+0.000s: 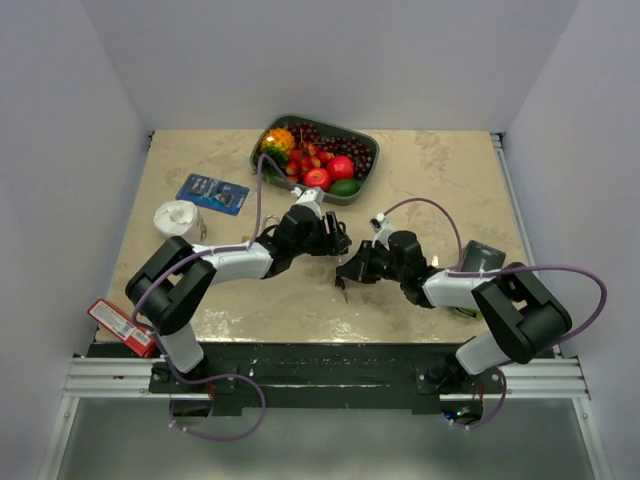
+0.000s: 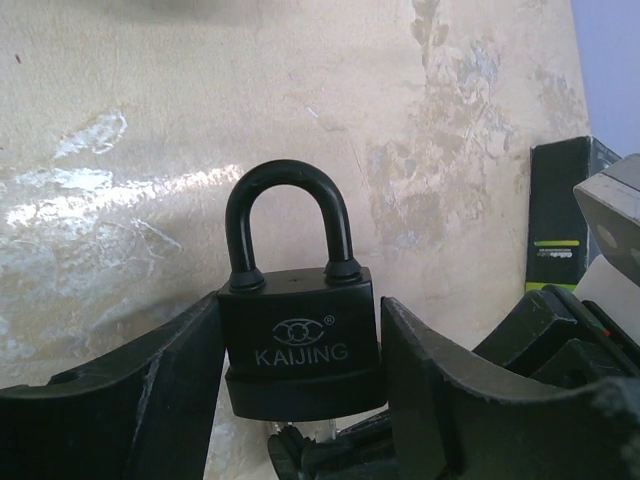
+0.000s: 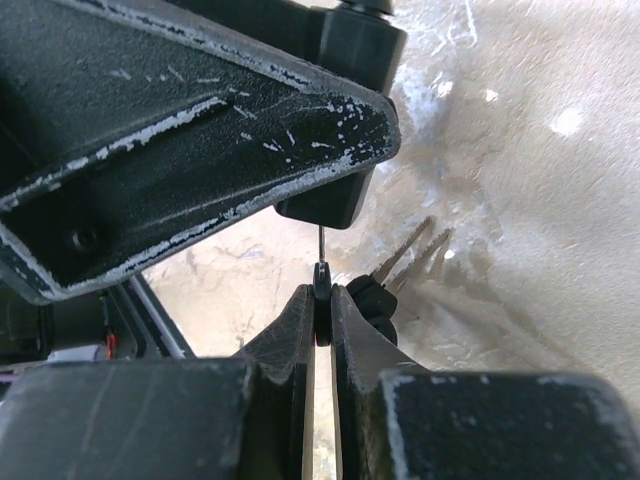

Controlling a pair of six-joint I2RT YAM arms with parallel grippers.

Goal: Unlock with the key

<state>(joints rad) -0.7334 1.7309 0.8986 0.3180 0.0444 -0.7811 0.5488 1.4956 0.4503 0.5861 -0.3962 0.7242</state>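
Two grips held: left gripper (image 1: 334, 242) clamped the padlock (image 2: 298, 345), right gripper (image 3: 321, 300) pinched the key (image 3: 321, 278), blade aimed twelve o'clock at the keyway.

Left arm (image 1: 235, 262): white tube link set between bulky matte-black joint housings. Right arm (image 1: 445, 288): same build, white link, black joints. Thin purple cable (image 1: 258, 200) arcs clear of each arm behind tool, with slack loop hanging below mount.

Black plastic left gripper (image 1: 338, 245): fingers (image 2: 130, 400) thick, wedge-shaped, fine pale scratches across outer face near tip.

Black plastic right gripper (image 1: 346, 273): fingers (image 3: 285, 340) thin, tapered toward tip; blocky dark-grey carriers behind them, scuffed, edges worn whitish.
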